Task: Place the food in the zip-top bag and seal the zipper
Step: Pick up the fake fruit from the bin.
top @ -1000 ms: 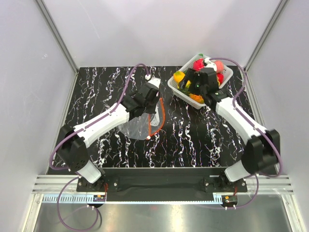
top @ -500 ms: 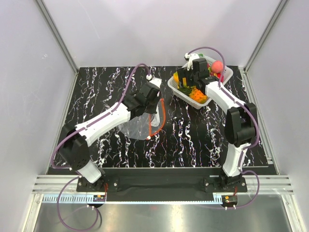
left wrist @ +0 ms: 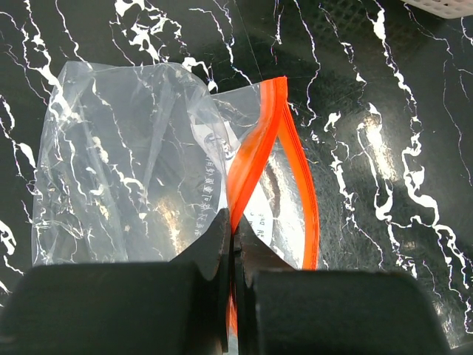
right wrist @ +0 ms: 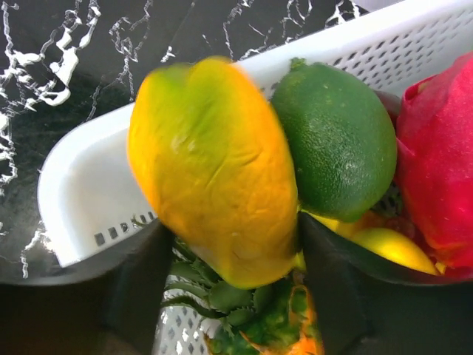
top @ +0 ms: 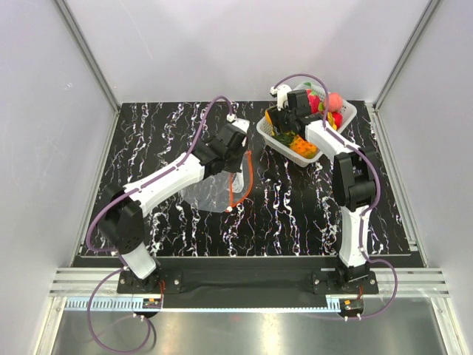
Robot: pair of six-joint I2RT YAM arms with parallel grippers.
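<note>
The zip-top bag (left wrist: 111, 163) is held up, crinkled, by its zipper edge above the black marble table, its mouth gaping. My left gripper (left wrist: 235, 237) is shut on one lip of the red-orange zipper (left wrist: 255, 148), and the other lip bows out to the right. From above, the bag (top: 211, 194) is at table centre-left under that gripper (top: 235, 159). The food fills a white basket (right wrist: 81, 200). My right gripper (right wrist: 236, 229) is closing on a yellow-orange fruit (right wrist: 214, 170), one finger on each side. Beside it are a green lime (right wrist: 332, 140), a red fruit (right wrist: 436, 170) and a pineapple (right wrist: 251, 310).
The white basket (top: 263, 132) stands at the back right of the table, close to the rear wall and the right frame post. Grey walls enclose the table on three sides. Both arms' cables loop above the table's back half.
My right arm has come down at the basket's left end, and its jaws have narrowed around the yellow-orange fruit. The left gripper stays shut on the zipper.
</note>
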